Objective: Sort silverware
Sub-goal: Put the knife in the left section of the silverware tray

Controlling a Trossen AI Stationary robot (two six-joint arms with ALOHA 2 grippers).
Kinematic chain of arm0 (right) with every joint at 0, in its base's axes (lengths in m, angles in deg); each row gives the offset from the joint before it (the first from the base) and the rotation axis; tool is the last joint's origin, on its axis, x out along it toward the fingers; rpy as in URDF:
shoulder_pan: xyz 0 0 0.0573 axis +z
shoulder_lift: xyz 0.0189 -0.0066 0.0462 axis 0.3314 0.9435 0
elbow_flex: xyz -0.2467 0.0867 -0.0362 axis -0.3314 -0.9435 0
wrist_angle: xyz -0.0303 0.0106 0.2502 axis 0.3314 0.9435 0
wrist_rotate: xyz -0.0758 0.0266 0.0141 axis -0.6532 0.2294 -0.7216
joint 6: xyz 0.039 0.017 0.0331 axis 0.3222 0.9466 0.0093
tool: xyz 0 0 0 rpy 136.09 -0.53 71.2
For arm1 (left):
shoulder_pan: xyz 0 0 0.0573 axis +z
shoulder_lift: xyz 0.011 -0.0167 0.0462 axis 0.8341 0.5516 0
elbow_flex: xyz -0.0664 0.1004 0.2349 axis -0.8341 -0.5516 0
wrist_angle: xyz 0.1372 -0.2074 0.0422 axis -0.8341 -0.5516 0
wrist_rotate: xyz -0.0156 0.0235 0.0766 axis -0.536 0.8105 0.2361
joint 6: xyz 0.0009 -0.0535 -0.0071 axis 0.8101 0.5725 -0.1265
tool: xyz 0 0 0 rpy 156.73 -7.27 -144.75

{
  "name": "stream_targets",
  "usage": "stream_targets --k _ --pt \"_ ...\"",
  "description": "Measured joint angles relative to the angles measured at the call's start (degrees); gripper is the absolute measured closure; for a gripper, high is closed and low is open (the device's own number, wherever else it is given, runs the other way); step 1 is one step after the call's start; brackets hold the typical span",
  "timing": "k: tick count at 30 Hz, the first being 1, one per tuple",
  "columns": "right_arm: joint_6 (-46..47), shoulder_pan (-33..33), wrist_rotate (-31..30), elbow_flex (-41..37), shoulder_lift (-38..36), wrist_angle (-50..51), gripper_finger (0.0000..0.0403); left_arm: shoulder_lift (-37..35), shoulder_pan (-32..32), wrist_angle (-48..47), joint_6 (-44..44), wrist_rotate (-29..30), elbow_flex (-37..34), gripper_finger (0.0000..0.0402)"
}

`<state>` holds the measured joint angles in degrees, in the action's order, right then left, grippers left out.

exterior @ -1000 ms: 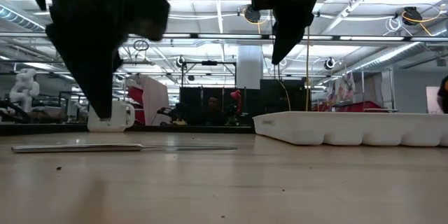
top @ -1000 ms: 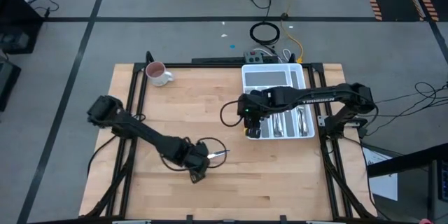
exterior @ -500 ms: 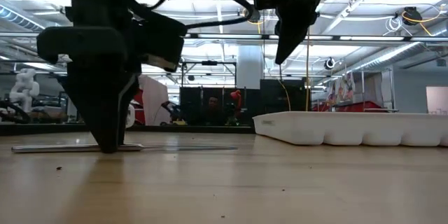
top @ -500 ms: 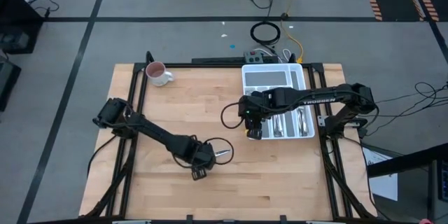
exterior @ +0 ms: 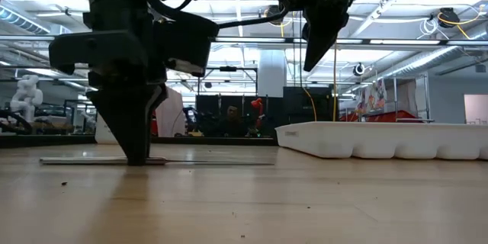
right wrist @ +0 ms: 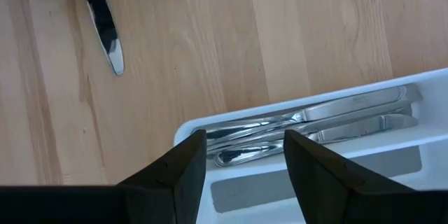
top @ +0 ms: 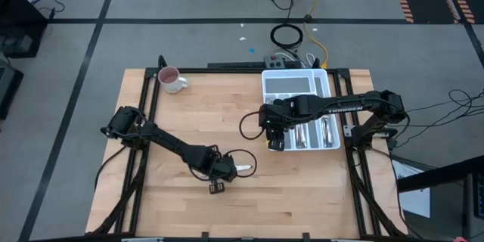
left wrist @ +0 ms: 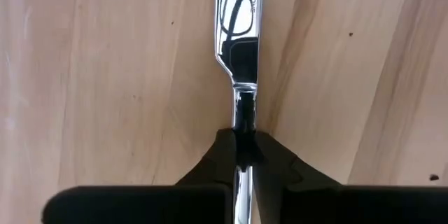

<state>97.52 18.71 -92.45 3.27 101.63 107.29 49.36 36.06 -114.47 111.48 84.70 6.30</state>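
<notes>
One table knife lies flat on the wooden table, blade toward the right edge; its tip sticks out past my left gripper. That gripper stands on the table, pointing straight down, shut on the knife. My right gripper hangs open in the air above the near left corner of the white tray. More silverware lies in the tray's slots. My left gripper pinches the knife's handle just behind the narrow neck where the blade begins, between its two fingers. The fingers come from above, pointing down, and stand across the knife. The knife lies flat on the table.
A white-and-pink mug stands at the table's far left corner. The tray sits at the far right, its rim raised above the tabletop. Bare wood stretches between the two arms and along the near edge.
My left gripper has sunk onto the table, moved a little toward the right edge, rolled about its own axis and shut on the knife. The knife has turned slightly on the wood and stays flat.
</notes>
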Motion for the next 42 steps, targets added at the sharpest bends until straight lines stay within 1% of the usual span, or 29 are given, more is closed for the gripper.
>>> stream_targets --k 4,5,6,8,10,15,19,21,23,24,27,29,30,35,37,40,42 --pt "-0.09 -0.01 0.00 0.00 -0.08 0.30 0.0220 -2.07 -0.46 -0.81 0.25 1.47 0.66 0.0382" --pt "-0.11 0.00 0.00 0.00 -0.22 0.43 0.0220 -3.00 -0.50 0.12 0.25 1.21 0.97 0.0396" --pt "-0.10 -0.01 0.02 0.00 -0.34 0.38 0.0221 -3.38 -0.44 -0.57 0.23 1.90 1.29 0.0401" --pt "-0.04 -0.02 0.02 0.00 -1.06 0.35 0.0226 -4.95 -0.12 -1.82 0.33 2.31 0.95 0.0400" --pt "-0.03 -0.02 0.04 0.00 -1.98 0.40 0.0232 -5.70 0.42 -1.09 1.33 2.94 0.95 0.0400" --pt "1.34 -0.02 -0.02 0.00 -5.88 0.29 0.0247 -6.17 1.82 -0.54 1.27 4.11 1.94 0.0400" --pt "2.00 -0.02 0.10 0.04 -10.08 -0.05 0.0259 -7.29 2.08 -2.65 1.31 5.56 4.46 0.0400" --pt "2.12 0.20 0.55 0.04 -11.85 -0.03 0.0261 -8.80 2.08 -5.32 1.73 6.66 6.18 0.0400" --pt "3.62 0.44 0.57 0.13 -12.66 -0.13 0.0260 -10.78 2.08 -11.54 3.09 7.36 8.78 0.0400" --pt "4.38 0.44 0.55 0.17 -12.66 -0.06 0.0259 -12.14 1.76 -16.24 4.15 7.92 10.02 0.0400" --pt "4.69 0.85 0.56 0.16 -11.16 -0.28 0.0255 -17.53 -0.49 -29.17 8.79 10.60 12.95 0.0401" --pt "2.47 1.59 0.52 0.15 -9.48 -3.35 0.0253 -22.43 -3.25 -35.20 13.75 12.49 13.49 0.0401" --pt "1.32 2.19 0.49 0.15 -8.49 -5.63 0.0253 -25.27 -4.94 -36.80 16.64 13.29 13.59 0.0401" --pt "-4.22 6.23 0.83 0.15 -1.38 -18.93 0.0253 -37.51 -14.42 -38.93 33.60 21.49 13.75 0.0401" --pt "-4.65 7.29 3.18 0.13 1.92 -24.84 0.0253 -40.76 -17.68 -39.04 38.51 24.92 13.75 0.0401" --pt "-4.57 8.53 7.81 0.13 7.03 -32.93 0.0252 -43.66 -20.87 -39.33 42.12 29.95 13.77 0.0399" --pt "-4.84 9.34 9.52 0.13 10.05 -37.32 0.0252 -44.28 -22.06 -39.90 42.21 30.95 13.77 0.0392"
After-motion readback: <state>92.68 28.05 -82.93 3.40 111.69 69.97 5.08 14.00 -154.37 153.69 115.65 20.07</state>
